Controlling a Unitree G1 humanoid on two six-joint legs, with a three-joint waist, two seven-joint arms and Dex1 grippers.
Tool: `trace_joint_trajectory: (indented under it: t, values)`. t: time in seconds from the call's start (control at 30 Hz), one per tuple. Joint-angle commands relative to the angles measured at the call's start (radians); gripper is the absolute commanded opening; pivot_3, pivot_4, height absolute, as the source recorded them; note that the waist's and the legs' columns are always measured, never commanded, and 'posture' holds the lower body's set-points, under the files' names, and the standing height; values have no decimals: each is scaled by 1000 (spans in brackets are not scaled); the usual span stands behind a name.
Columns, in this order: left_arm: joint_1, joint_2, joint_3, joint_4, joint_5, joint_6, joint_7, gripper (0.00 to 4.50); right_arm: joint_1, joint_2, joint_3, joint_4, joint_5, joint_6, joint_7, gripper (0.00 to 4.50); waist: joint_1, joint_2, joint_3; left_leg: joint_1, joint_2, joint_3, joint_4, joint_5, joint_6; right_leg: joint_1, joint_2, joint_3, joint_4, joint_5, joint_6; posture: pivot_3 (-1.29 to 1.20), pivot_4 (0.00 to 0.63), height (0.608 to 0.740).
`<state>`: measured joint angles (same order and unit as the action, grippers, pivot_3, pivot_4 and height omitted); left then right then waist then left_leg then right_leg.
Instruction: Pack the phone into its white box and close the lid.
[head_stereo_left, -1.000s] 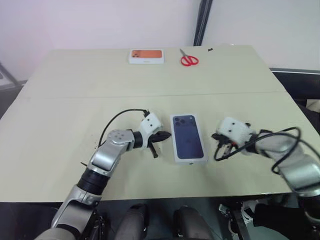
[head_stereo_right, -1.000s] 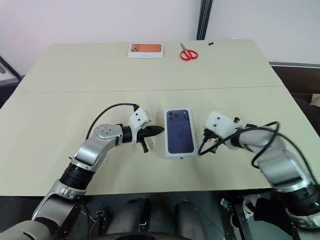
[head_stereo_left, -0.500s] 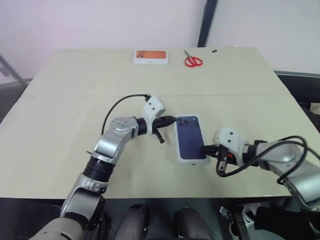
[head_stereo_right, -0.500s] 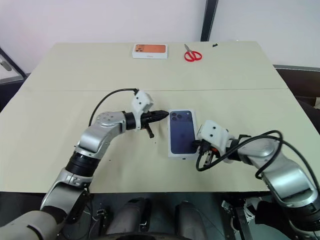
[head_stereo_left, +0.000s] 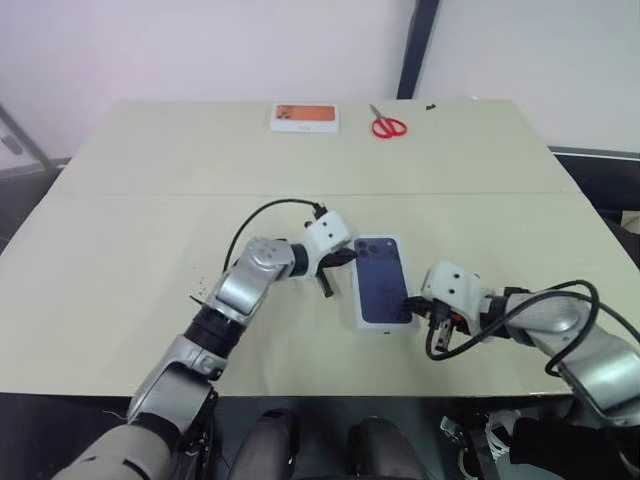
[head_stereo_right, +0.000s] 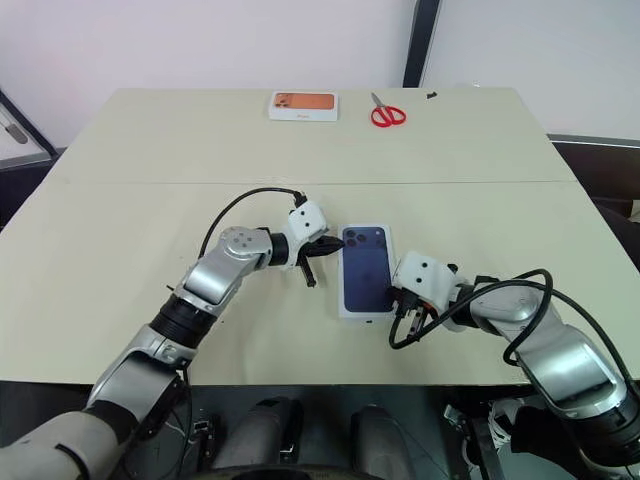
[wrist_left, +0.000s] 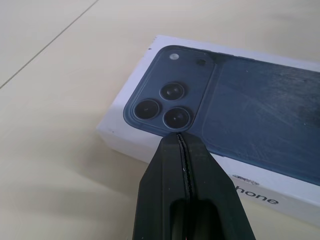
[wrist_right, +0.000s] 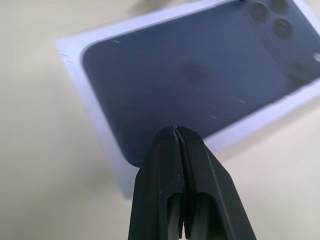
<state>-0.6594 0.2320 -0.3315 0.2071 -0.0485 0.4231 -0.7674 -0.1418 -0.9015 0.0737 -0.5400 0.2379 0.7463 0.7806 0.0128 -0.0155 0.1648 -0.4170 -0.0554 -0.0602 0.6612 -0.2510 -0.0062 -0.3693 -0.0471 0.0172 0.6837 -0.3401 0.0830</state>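
A: What does the lid (head_stereo_left: 381, 283) look like right now?

B: It's a white rectangular cover printed with a dark blue phone, three camera lenses at its far corner. It lies flat on the beige table (head_stereo_left: 120, 250), near the front edge and about the middle, and it sits closed over whatever is under it, so I cannot tell what is inside.

A: And the tools?

B: The left tool (head_stereo_left: 347, 257) has its two black fingers pressed together, holding nothing, with the tip right at the lid's far left corner by the printed lenses. From the left wrist view the tip (wrist_left: 178, 134) looks to be at the lid's edge, though I cannot tell whether it touches. The right tool (head_stereo_left: 412, 299) is also pinched shut and empty, its tip at the lid's near right edge.

A: Any other containers?

B: A white box with an orange picture (head_stereo_left: 305, 116) lies closed at the table's far side, with red-handled scissors (head_stereo_left: 386, 124) just beside it.
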Motion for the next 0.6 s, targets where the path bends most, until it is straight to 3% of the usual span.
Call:
trace_joint_trajectory:
  t: [0.03,0.17,0.4,0.6]
  values:
    - [52,30,143,-128,-72,-4,43,0,-63,67,-120,103,-8,-98,-81,60,-6,0,0,-1,0,0,0,0,0,-2,0,0,1,0,0,0,150,740]
    - [159,143,309,-259,-125,21,71,0,-159,147,-236,236,59,-111,-115,60,-24,1,0,-1,0,0,-3,1,-2,-6,1,3,3,0,0,0,150,740]
    - [369,329,487,-390,-199,54,34,0,-218,129,-329,441,140,-160,-16,60,-17,1,0,0,0,1,-9,1,-2,-5,0,3,-1,0,0,0,150,740]
    - [478,361,568,-457,-259,84,63,0,-172,104,-327,447,201,-152,97,60,-11,1,0,1,0,1,-9,1,-2,-5,-1,3,-1,0,0,0,150,740]
